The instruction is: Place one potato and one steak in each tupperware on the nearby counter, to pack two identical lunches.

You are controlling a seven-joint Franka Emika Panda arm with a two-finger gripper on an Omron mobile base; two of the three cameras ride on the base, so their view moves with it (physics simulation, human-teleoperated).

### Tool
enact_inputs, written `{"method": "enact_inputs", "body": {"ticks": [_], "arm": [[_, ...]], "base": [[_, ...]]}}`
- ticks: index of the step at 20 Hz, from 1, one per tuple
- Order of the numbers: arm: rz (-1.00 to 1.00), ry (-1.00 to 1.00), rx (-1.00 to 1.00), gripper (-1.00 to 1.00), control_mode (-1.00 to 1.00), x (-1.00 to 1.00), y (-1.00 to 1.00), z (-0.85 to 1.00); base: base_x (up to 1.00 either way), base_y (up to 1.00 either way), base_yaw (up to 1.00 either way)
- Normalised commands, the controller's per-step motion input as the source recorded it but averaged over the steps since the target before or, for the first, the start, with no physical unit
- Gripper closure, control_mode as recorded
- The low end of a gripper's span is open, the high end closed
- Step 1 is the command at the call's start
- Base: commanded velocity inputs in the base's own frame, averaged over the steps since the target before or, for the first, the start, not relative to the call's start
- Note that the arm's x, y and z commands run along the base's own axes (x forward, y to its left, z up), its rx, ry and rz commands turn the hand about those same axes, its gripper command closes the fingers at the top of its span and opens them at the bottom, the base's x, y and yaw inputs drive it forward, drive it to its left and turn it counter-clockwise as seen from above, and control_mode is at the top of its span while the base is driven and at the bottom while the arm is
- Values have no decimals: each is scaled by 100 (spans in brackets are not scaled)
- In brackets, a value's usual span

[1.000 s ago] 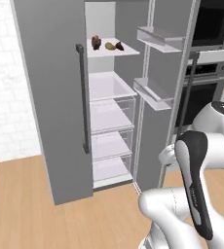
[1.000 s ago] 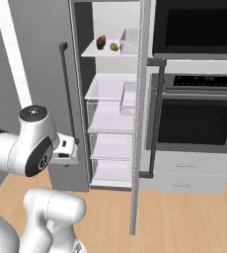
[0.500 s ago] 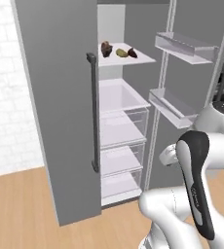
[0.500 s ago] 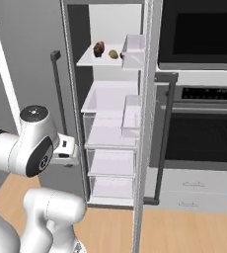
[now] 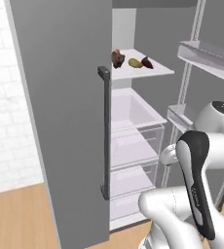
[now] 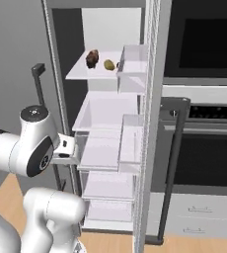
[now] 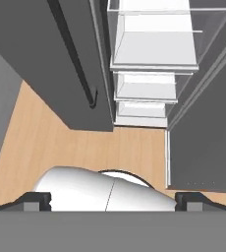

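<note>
No brand, label or readable writing is seen on any surface but the arm's. Nearest the cameras, the white arm (image 5: 196, 194) is folded close over its base, its dark-striped forearm raised and its wrist bent downward in front of the open fridge. In the hand view, the tool (image 7: 113, 199) is pointed down at the wooden floor (image 7: 46, 142); its two dark fingertips (image 7: 36, 199) are set wide apart at the two sides of the picture, released, with nothing between them.

Just beyond the arm, the fridge (image 5: 60, 121) is seen with its right door swung open. The closed grey left door carries a dark vertical handle (image 5: 104, 131). Inside, clear drawers (image 5: 133, 141) are stacked below a white upper shelf (image 5: 148, 70). On that shelf three food items are set in a row: a reddish-brown steak (image 5: 117, 58) at the left, a yellowish potato (image 5: 135, 62) in the middle, and a darker piece (image 5: 146, 62) at the right, whose kind cannot be told. In the right base view the steak (image 6: 92, 58) and the potato (image 6: 109, 64) are seen around the middle of the shelf's depth.

The open door's inner side holds pale door bins (image 6: 132, 66). To the right of the fridge, a built-in oven (image 6: 204, 123) with a dark window and a bar handle is set above white drawers (image 6: 199, 217).
</note>
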Motion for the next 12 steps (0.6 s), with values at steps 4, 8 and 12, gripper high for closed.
{"method": "enact_inputs", "body": {"ticks": [4, 8, 12], "arm": [[0, 0, 0, -100, 100, 0, 0, 0], [0, 0, 0, -100, 100, 0, 0, 0], [0, 0, 0, -100, 100, 0, 0, 0]], "base": [[59, 0, 0], [47, -6, 0], [16, -22, 3]]}}
